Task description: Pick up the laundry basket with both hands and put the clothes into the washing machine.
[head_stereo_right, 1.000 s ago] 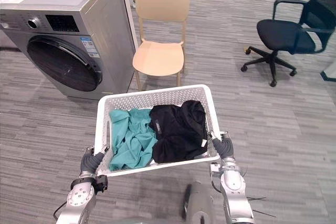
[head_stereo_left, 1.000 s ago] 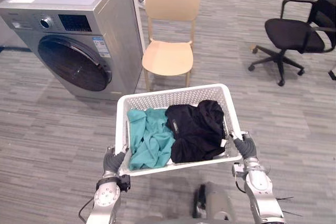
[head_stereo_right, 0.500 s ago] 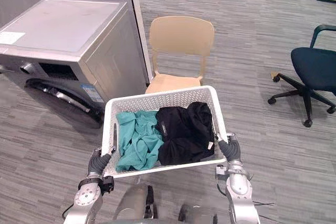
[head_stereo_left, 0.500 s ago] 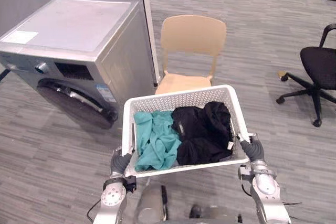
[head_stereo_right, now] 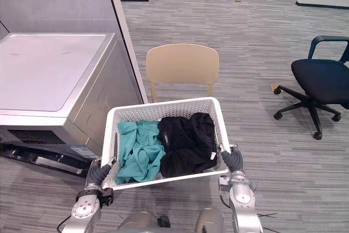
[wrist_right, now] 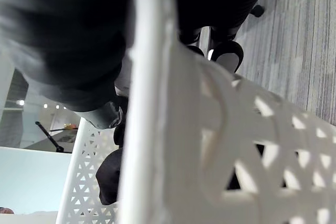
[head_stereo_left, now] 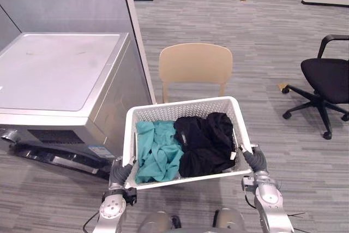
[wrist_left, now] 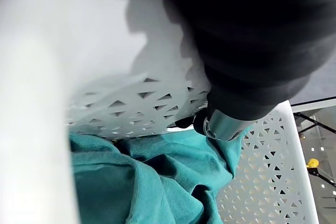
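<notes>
Laundry basket (head_stereo_left: 182, 103): white plastic, perforated walls, rectangular. Held off the floor in front of the robot, level, one hand at each short end. It sits just right of the washing machine's front corner and in front of the beige chair.

Contents: teal garment (head_stereo_left: 158, 151), crumpled, in the left half; black garment (head_stereo_left: 204, 145), crumpled, in the right half. The two touch along the middle.

Left hand (head_stereo_left: 120, 174): at the basket's near left corner. Its wrist view shows a dark, silver-tipped digit (wrist_left: 220, 124) hooked over the rim to the inside, above the teal cloth, so it grips the rim.

Right hand (head_stereo_left: 254, 161): at the near right corner. Its wrist view shows the rim clamped between a digit inside the basket (wrist_right: 105, 114) and fingers (wrist_right: 210, 40) outside.

Washing machine (head_stereo_left: 60, 80): silver-grey front-loader, to the basket's left, flat top bare.

Beige chair (head_stereo_left: 195, 65): beyond the basket, beside the machine, its seat hidden behind the basket's far wall.

Black office chair (head_stereo_left: 327, 75): wheeled, well apart at the right.

Grey partition (head_stereo_left: 65, 1): behind the machine.

Floor (head_stereo_left: 262, 42): grey striped carpet.
</notes>
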